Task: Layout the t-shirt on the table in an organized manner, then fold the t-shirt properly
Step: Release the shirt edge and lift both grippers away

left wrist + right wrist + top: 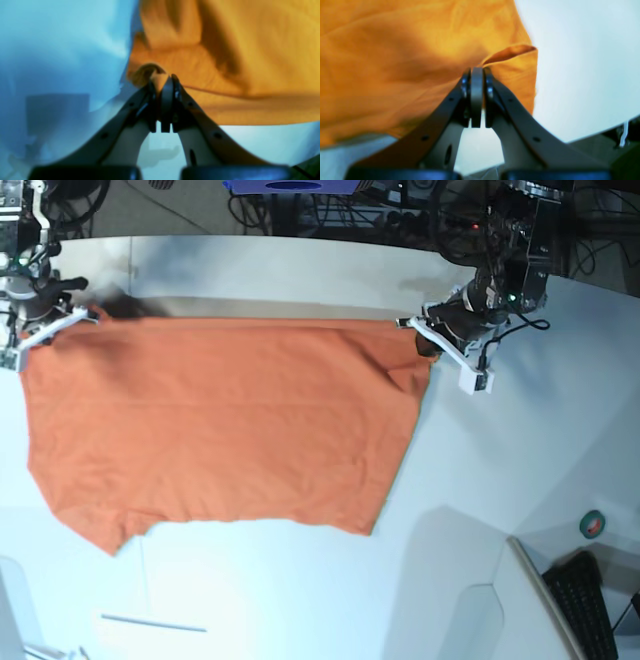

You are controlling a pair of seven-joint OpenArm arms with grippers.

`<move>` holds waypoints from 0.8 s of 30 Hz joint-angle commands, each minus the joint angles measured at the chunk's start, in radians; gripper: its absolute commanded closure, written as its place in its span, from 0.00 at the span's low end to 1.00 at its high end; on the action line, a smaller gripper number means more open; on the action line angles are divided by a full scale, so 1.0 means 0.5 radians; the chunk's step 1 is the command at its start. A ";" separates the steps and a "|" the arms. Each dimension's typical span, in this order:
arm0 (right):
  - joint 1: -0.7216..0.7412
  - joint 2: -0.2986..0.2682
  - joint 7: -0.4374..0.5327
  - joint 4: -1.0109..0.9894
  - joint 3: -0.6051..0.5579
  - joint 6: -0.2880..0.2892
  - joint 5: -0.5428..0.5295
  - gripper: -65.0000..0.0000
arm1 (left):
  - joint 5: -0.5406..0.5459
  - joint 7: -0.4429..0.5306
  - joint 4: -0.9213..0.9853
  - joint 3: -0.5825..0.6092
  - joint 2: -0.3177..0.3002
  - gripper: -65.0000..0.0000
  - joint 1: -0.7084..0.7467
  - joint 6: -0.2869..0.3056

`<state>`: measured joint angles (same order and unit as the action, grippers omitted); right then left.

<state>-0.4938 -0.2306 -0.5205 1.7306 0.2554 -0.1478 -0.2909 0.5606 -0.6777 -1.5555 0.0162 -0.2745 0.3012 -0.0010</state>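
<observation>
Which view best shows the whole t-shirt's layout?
The base view: the t-shirt appears entire, stretched between both grippers. The wrist views show only blurred orange cloth pinched at the left gripper and right gripper.

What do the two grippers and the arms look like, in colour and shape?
The left gripper and the right gripper have dark curved fingers with small holes over pale inner parts. In the base view they look white, on black arms with cables and small green lights.

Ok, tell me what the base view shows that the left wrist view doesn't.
Only the base view shows the whole t-shirt stretched between both arms, the right gripper, a tape roll and a keyboard. Only the left wrist view shows the left gripper up close, fingers shut on a pinch of cloth. Both show orange shirt over the white table.
</observation>
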 commanded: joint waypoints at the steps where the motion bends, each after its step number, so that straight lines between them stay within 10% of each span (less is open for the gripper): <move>1: -0.020 -0.028 0.045 0.039 0.012 -0.013 0.022 1.00 | -0.003 0.025 -0.070 -0.019 -0.026 1.00 0.047 -0.006; 17: 0.004 0.058 0.048 0.045 0.000 -0.013 0.022 1.00 | 0.000 0.022 -0.223 -0.034 -0.017 1.00 0.206 -0.006; 24: 0.213 -0.031 0.036 0.014 -0.159 -0.013 0.025 1.00 | 0.000 -0.174 -0.042 -0.181 0.195 1.00 -0.058 -0.006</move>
<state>-0.3927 -0.2333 -0.5243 1.7264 0.1684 -0.1478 -0.2867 0.5552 -0.7757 -1.5669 -0.0700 -0.1722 0.2741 -0.0029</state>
